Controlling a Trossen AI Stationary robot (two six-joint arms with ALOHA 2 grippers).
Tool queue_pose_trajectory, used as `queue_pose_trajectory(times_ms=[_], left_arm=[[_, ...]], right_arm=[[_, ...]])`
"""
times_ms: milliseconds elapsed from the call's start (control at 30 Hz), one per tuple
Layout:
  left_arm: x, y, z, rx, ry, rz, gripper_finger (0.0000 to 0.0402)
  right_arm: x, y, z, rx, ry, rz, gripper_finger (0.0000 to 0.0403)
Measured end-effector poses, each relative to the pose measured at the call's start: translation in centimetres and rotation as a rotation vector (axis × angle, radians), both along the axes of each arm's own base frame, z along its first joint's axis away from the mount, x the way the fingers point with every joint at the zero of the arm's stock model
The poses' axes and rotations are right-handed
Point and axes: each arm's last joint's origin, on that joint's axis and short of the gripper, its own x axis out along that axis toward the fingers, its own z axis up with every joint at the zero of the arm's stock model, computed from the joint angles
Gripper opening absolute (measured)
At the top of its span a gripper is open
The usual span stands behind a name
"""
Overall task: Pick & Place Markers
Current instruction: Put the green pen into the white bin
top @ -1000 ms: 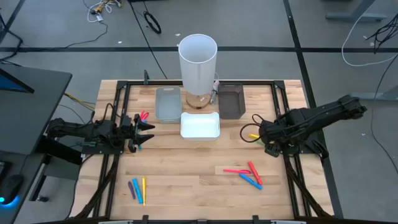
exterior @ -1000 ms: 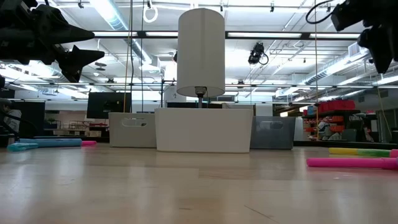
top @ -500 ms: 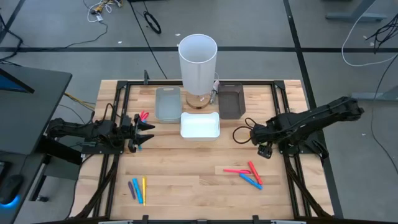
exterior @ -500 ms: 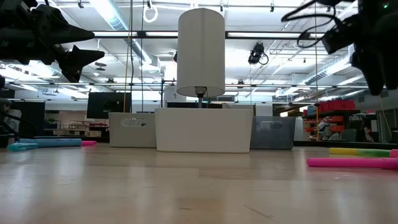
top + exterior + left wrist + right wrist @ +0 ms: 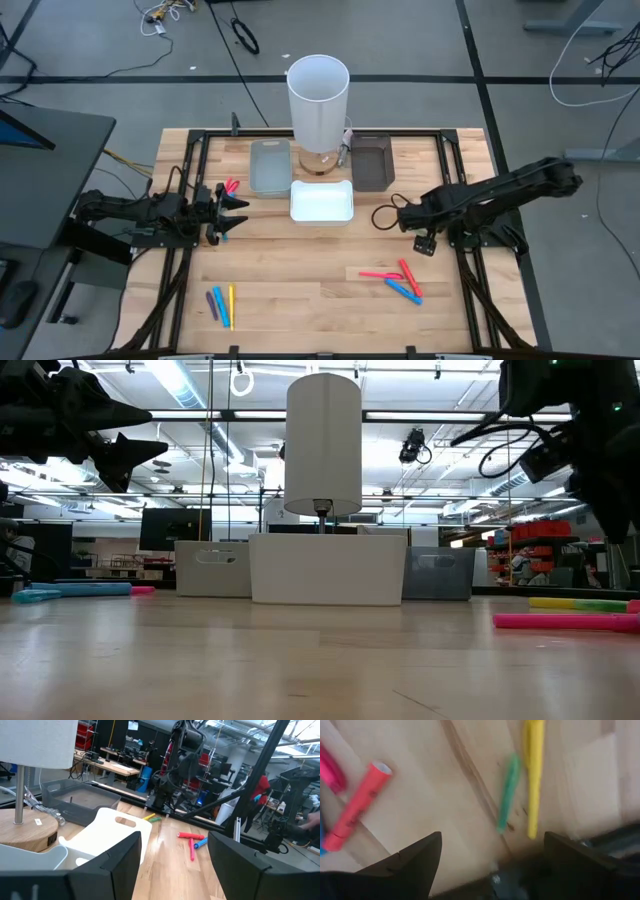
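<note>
Near cluster: 3 markers [image 5: 398,279] on the tabletop [image 5: 300,270], just in front of the right gripper [image 5: 424,245]; long axes mixed.
Under wrist: green marker [image 5: 507,791] and yellow marker [image 5: 535,772] lie side by side, parallel.
Right gripper: fingers spread wide, empty, nearer arm.
Left gripper [image 5: 232,212]: partly open, empty, beside pink markers [image 5: 230,186].
Change: right arm has moved down toward the tabletop.
</note>
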Motion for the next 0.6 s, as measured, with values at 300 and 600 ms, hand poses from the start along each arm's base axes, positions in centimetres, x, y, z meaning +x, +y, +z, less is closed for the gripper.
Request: queue_pose_trajectory(times_ms=[300, 600], left_arm=[[0.0, 0.0, 0.0, 0.0, 0.0, 0.0, 0.0234], [0.0, 0.0, 0.0, 0.0, 0.0, 0.0, 0.0234]], right_arm=[[1.1, 0.2, -1.5, 0.005, 0.032, 0.0, 0.0352], [1.4, -0.2, -3.6, 0.054, 0.072, -0.028, 0.0352]])
